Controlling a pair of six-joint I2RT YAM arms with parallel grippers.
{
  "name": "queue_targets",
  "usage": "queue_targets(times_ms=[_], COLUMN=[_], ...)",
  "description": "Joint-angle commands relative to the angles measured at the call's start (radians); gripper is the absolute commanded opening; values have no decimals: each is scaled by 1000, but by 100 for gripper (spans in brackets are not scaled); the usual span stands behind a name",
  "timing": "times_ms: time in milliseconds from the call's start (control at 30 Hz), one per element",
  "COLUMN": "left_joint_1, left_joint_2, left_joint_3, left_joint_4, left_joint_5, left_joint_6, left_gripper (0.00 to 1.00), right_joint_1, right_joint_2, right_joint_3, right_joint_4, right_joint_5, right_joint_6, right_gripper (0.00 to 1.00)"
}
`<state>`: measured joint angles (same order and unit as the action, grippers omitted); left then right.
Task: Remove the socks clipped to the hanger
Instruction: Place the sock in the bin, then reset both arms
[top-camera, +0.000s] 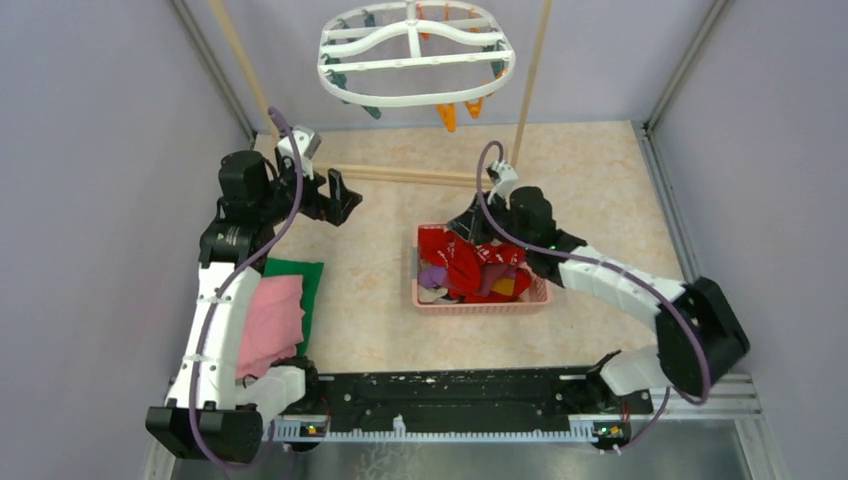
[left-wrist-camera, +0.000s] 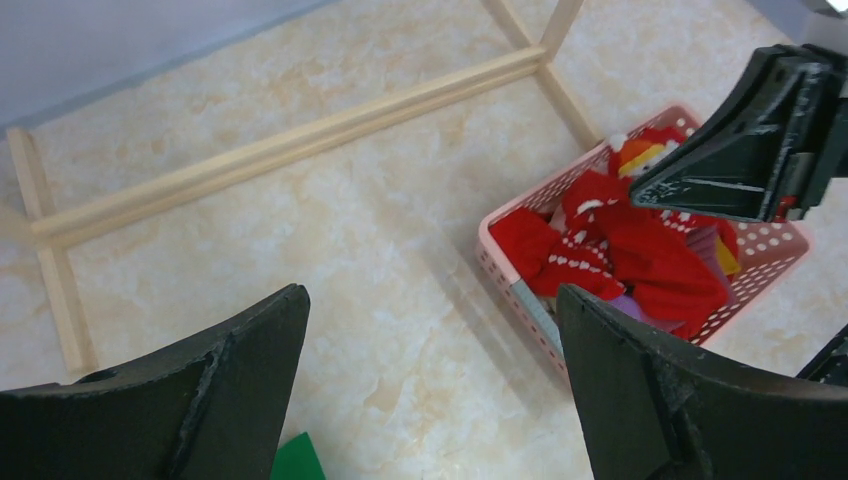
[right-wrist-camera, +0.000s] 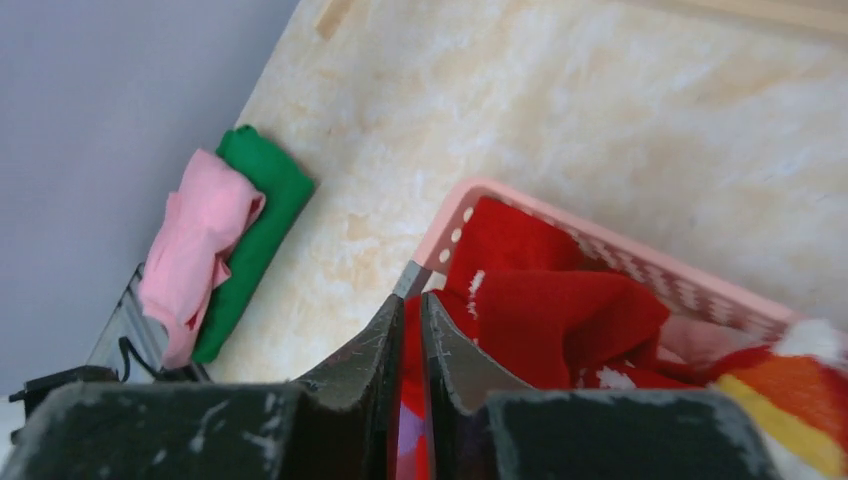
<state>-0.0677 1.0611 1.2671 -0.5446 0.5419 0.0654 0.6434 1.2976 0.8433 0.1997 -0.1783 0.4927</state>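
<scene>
Top external view: socks (top-camera: 475, 268) piled in pink basket (top-camera: 480, 306); hanger (top-camera: 415, 55) hangs above and behind basket, clips dangling. Right gripper (right-wrist-camera: 412, 298) over basket's far edge, fingers nearly together, pinch unclear. Left gripper (left-wrist-camera: 430, 295) left of basket, fingers wide apart.

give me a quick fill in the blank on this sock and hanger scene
1. The socks are piled in the pink basket, and most of them are ___.
2. The hanger has ___ socks clipped to it.
3. The left gripper hovers with its jaws wide ___.
4. The pink cloth lies on the green cloth, both on the robot's ___ side.

Missing words: red; no; open; left
</scene>
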Motion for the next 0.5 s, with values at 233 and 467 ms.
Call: queue_targets(times_ms=[233, 467], left_joint_1=[57, 58], left_joint_2=[26, 140], left_joint_3=[-262, -342], left_joint_4=[160, 247], left_joint_5=[15, -1], left_joint_6=[100, 156], left_gripper=[99, 99], right_joint_1=[-106, -105], right_joint_2=[335, 198], right_joint_3=[-186, -172], right_joint_4=[370, 338], right_joint_5=[-174, -212], right_joint_6=[195, 127], right_gripper=[6, 21])
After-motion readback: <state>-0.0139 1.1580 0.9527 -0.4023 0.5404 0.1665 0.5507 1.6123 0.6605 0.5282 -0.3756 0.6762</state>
